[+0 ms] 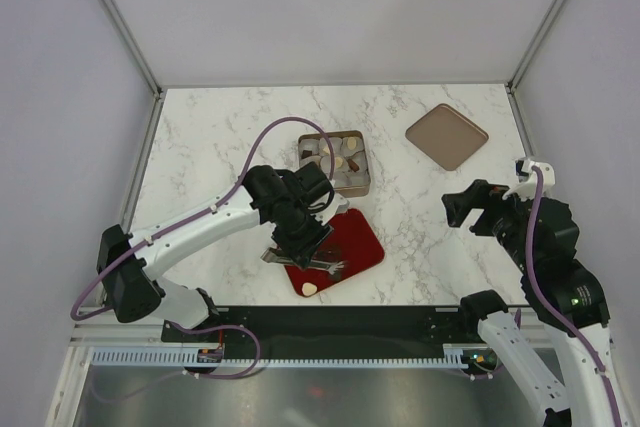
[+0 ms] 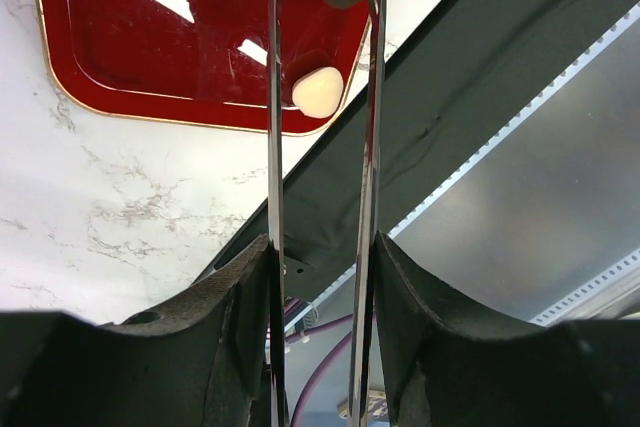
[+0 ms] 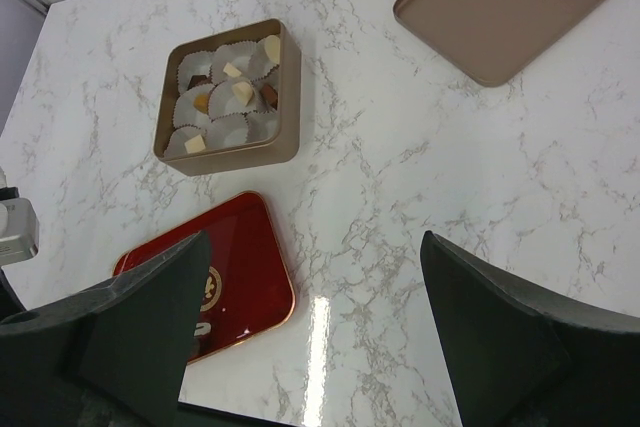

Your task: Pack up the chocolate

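Observation:
One cream-white chocolate (image 1: pixel 311 290) (image 2: pixel 318 92) lies at the near corner of the red tray (image 1: pixel 358 237) (image 2: pixel 150 57). My left gripper (image 1: pixel 300 232) (image 2: pixel 322 247) hangs over the tray, shut on a pair of metal tongs (image 1: pixel 305 262) (image 2: pixel 273 97). The two blades stand apart, their tips over a dark round piece on the tray, and I cannot tell whether they touch it. Other chocolates (image 3: pixel 243 92), cream and tan, sit in paper cups inside the gold box (image 1: pixel 363 162) (image 3: pixel 290 87) behind the tray. At the right, my right gripper (image 1: pixel 470 209) (image 3: pixel 315 242) is open and holds nothing.
The box's flat lid (image 1: pixel 447 135) (image 3: pixel 505 7) lies at the far right of the marble table. A black rail (image 2: pixel 420 127) runs along the table's near edge, just beyond the tray's corner. Enclosure walls bound the table on three sides.

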Robot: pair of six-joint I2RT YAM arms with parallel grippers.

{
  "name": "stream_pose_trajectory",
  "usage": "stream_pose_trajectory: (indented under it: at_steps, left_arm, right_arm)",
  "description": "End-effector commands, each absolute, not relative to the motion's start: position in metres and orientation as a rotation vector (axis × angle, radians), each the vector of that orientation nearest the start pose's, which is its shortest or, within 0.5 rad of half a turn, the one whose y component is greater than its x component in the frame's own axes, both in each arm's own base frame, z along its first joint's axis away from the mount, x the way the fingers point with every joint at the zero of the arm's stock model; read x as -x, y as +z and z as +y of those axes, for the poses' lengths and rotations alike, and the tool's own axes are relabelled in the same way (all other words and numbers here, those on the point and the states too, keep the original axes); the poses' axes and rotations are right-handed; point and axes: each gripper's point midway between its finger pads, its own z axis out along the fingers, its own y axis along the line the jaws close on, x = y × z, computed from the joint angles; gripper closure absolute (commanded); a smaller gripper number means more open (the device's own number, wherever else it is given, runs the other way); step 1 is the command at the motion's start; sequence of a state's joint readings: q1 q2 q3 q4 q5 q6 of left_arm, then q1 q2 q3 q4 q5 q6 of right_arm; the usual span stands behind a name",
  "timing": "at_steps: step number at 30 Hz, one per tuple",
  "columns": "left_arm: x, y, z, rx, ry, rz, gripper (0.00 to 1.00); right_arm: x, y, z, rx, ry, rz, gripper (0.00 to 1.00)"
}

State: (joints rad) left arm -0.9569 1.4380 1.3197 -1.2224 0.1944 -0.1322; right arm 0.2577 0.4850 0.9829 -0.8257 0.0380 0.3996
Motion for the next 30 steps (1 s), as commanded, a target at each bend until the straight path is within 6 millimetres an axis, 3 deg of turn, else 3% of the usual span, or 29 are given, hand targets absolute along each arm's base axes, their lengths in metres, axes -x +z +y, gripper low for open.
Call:
stream_pose_trajectory:
  at_steps: [1, 8, 24, 30]
  left_arm:
    - [-0.106, 0.162, -0.232, -1.255, -0.502, 2.726, 0.5]
    - [-0.106, 0.161, -0.232, -1.257, -0.499, 2.73, 0.5]
    - [-0.114, 0.186, -0.239, -1.207, -0.521, 2.684, 0.51]
    - [-0.104, 0.177, -0.234, -1.219, -0.528, 2.732, 0.51]
  right_arm:
    - [-0.186, 0.304, 0.059, -0.16, 0.425, 1.868, 0.06]
    - [-0.186, 0.3, 0.059, -0.162, 0.418, 1.873, 0.06]
    - [-0.187, 0.299, 0.058, -0.161, 0.414, 1.869, 0.06]
    - [-0.186, 0.301, 0.057, -0.163, 0.411, 1.861, 0.06]
